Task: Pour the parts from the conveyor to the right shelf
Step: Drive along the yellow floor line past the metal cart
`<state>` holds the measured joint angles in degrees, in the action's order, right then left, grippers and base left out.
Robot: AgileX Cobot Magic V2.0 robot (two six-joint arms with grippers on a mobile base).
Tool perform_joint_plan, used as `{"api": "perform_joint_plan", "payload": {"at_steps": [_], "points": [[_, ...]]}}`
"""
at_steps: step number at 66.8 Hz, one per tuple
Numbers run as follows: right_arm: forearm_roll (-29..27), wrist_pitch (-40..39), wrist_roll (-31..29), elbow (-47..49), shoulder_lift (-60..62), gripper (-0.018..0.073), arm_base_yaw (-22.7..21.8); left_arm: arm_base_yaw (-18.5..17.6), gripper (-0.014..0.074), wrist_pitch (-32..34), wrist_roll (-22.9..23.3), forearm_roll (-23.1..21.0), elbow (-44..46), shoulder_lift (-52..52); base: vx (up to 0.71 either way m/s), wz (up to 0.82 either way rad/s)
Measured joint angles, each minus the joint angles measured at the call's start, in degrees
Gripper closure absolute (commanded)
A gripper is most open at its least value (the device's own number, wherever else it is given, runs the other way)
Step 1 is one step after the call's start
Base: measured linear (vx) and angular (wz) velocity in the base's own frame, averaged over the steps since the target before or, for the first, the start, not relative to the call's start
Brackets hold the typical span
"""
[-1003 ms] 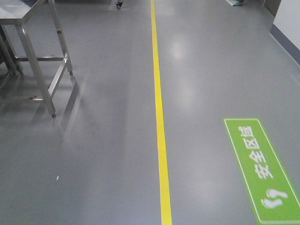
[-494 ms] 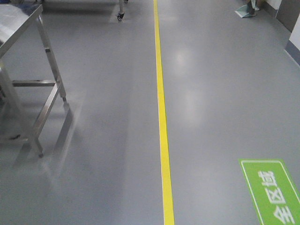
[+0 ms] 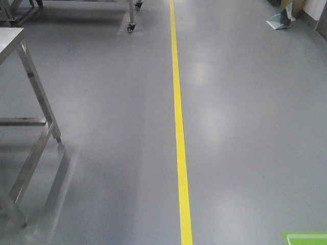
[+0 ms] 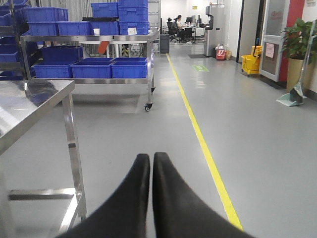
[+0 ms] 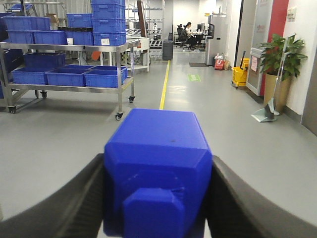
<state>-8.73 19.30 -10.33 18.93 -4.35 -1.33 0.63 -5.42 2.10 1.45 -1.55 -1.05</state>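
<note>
Open grey floor [image 3: 245, 127] runs wide on both sides of a yellow line [image 3: 179, 127]. It is bounded at left by the edge of a steel worktop [image 4: 34, 96] and, farther along, by a wheeled steel rack [image 4: 89, 38] loaded with blue bins [image 4: 94, 69], whose contents cannot be made out from here. The right gripper [image 5: 157, 188] is clamped on the blue part [image 5: 158, 144], stud facing the camera, above the floor, while the left gripper [image 4: 151, 159] is drawn closed with nothing between its jaws.
</note>
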Motion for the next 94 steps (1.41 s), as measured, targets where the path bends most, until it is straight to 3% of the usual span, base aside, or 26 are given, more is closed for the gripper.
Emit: {"api": "perform_joint_plan", "payload": {"at_steps": [94], "points": [[0.0, 0.0, 0.0, 0.0, 0.0, 0.0564, 0.0, 0.0, 0.0603, 0.0, 0.0, 0.0, 0.0, 0.0, 0.81, -0.03]]}}
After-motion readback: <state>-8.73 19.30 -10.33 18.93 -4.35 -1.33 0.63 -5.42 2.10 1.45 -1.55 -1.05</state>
